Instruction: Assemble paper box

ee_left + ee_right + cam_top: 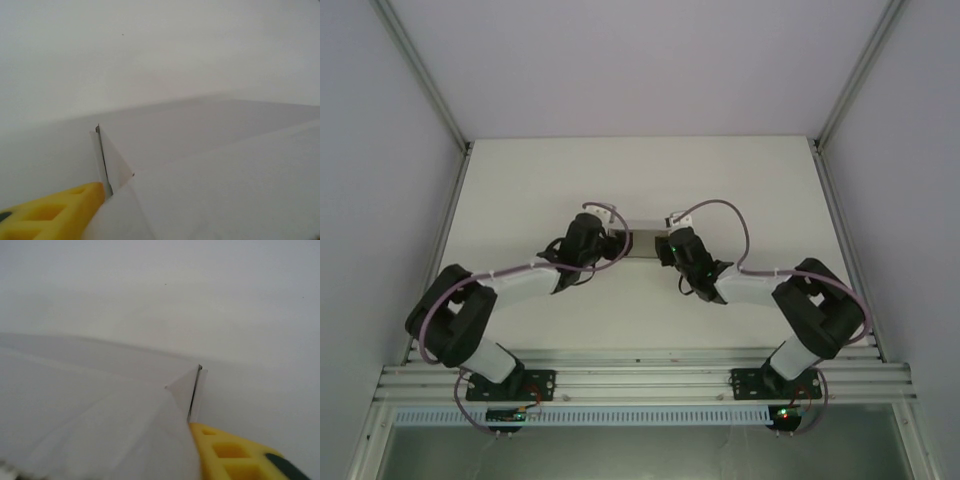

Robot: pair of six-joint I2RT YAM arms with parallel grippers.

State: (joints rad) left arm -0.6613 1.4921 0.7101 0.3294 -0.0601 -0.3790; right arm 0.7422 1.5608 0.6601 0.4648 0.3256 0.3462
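Note:
The paper box (642, 242) is a small low white box in the middle of the table, between my two grippers. My left gripper (616, 240) is at its left end and my right gripper (666, 246) at its right end. In the left wrist view a yellow finger (55, 215) stands just outside a doubled end wall of the box (210, 165). The right wrist view mirrors this, with a yellow finger (230, 452) outside the box's (90, 410) end wall. Each second finger is hidden behind the card. Both pairs of jaws stand apart.
The white table (640, 180) is walled by white panels left, right and behind. An aluminium rail (640, 380) with both arm bases runs along the near edge. Purple cables loop over both wrists.

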